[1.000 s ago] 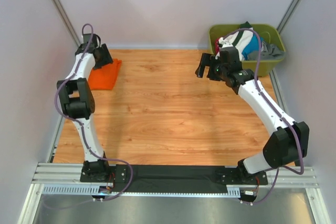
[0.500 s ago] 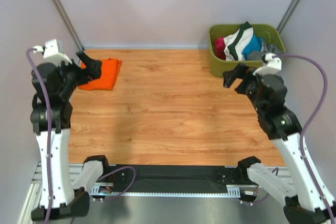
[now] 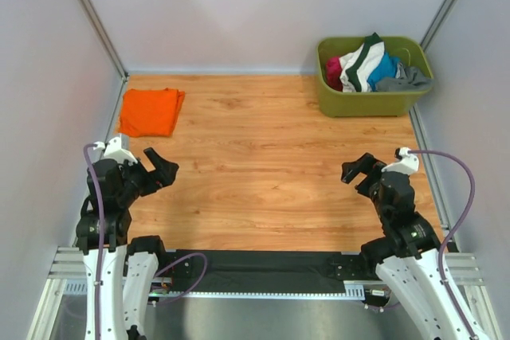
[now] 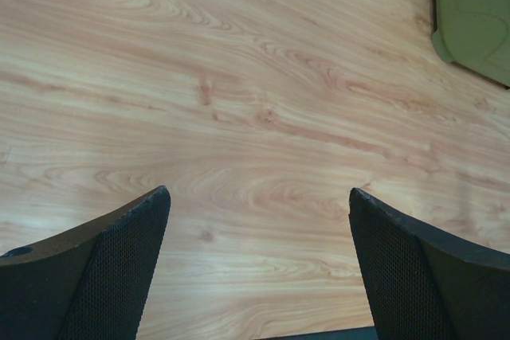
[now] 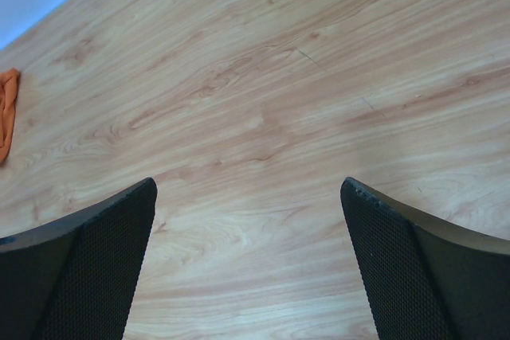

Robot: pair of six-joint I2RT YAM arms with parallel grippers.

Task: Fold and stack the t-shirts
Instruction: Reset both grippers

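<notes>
Spanning the cell from the near rail to the far wall, a light-brown wood-grain tabletop is seen, closed in by pale grey panels at the back and both sides, with slanting metal posts in the far corners. An olive-green rectangular plastic tub is set at the far right corner of the wood, and a bundle of crumpled garments in white, dark green, blue, magenta and grey is heaped inside it, rising above its rim. A bright orange cloth t-shirt is laid folded into a flat rectangle at the far left corner, well apart from the tub and from both arms. The left gripper is held above the near left part of the wood, and the right gripper above the near right part. In each wrist view the two black textured fingers are spread wide, with nothing between them but bare wood grain below; neither pair is touching cloth or table. From the left wrist, a corner of the tub is caught at the upper right and a sliver of orange at the top edge.
</notes>
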